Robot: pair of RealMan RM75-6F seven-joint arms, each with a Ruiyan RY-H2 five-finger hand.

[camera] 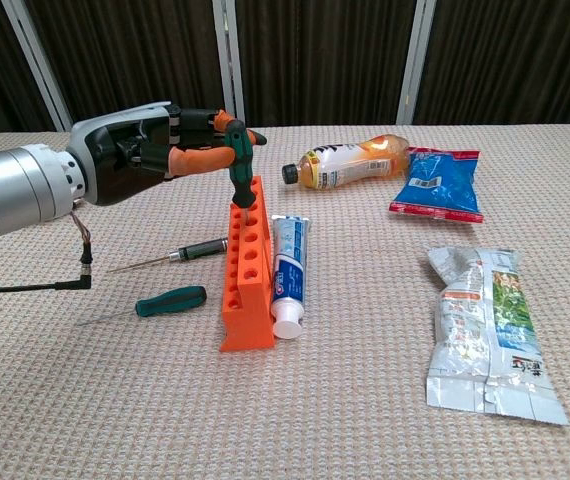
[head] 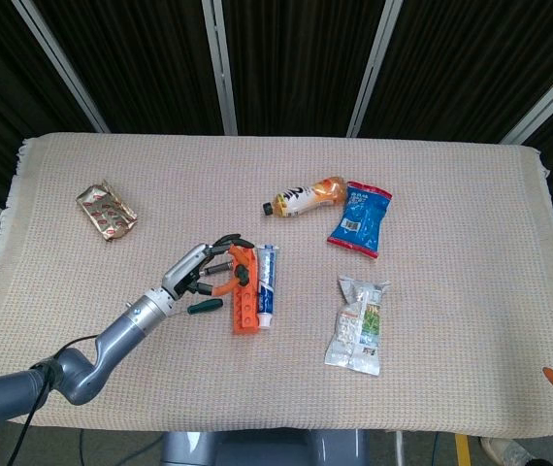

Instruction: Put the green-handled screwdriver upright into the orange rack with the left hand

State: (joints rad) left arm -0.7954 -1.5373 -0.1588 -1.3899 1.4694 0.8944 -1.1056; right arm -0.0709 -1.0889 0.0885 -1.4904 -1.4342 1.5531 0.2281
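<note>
Left hand (camera: 155, 150) has fingers wrapped round the green-handled screwdriver (camera: 240, 172), handle near upright with a slight tilt, directly over the far end of the orange rack (camera: 247, 268). Shaft drops to the rack's top face; can't tell whether the tip sits in a hole. Head view shows the same hand (head: 202, 269) hard against the rack (head: 243, 299) on its left side. Rack stands on the table (camera: 365, 420), long axis running away from the chest camera, toothpaste tube (camera: 288, 275) touching its right flank. Two more screwdrivers lie flat left of the rack: a thin dark-handled one (camera: 170, 256) and a green-handled one (camera: 155, 303) nearer the camera. Orange bottle (camera: 350, 161), blue snack bag (camera: 436, 184) and white-green pouch (camera: 485, 330) sit well apart to the right. Right hand's fingertips just in the head view, at its right edge.
</note>
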